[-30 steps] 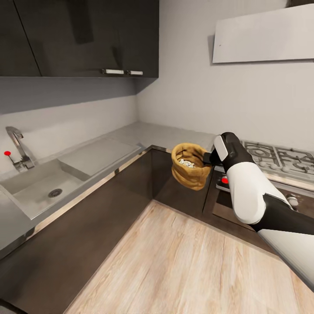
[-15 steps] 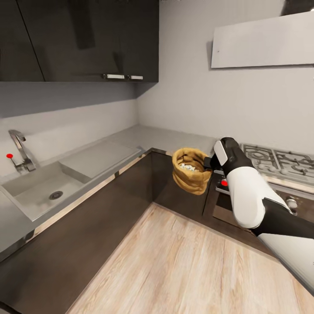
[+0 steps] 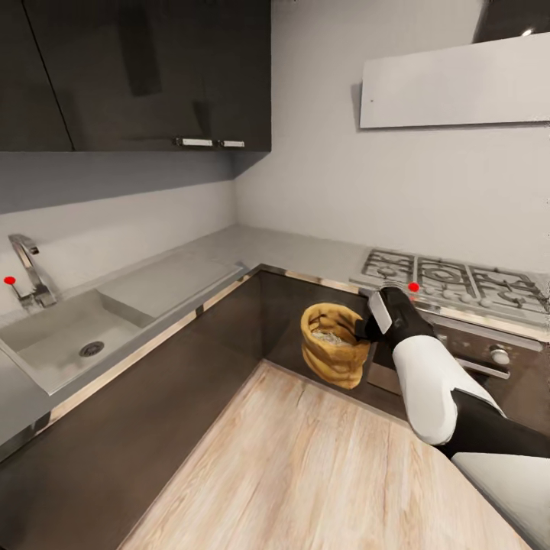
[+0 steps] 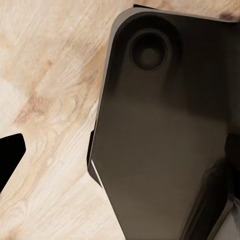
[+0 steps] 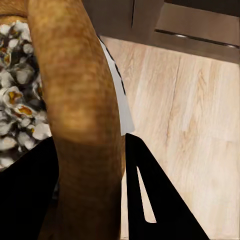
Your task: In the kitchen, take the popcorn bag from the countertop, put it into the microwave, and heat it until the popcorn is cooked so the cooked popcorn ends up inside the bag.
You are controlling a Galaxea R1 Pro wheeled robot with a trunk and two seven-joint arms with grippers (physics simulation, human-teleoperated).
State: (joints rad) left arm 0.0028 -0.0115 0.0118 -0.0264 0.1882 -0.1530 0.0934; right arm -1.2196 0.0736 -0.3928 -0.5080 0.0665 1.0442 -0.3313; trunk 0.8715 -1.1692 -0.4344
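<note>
In the kitchen corner, off the countertop (image 3: 298, 256), the popcorn bag (image 3: 334, 356) hung over the floor, its rolled rim pinched between the fingers of the right gripper (image 3: 360, 330). Popcorn (image 5: 17, 107) lay heaped inside. Left gripper: state cannot be told. Step judged: carrying the bag; next calls for finding the microwave. Hob (image 3: 451, 279) at two o'clock. White label (image 5: 119, 100) bore no readable writing.

Sink (image 3: 69, 336) with faucet (image 3: 27, 269), gas hob (image 3: 451, 276), white hood (image 3: 454, 84).

white walls (image 3: 397, 183), dark cabinets (image 3: 145, 69), steel sink (image 3: 69, 336), wood floor (image 3: 305, 466).
</note>
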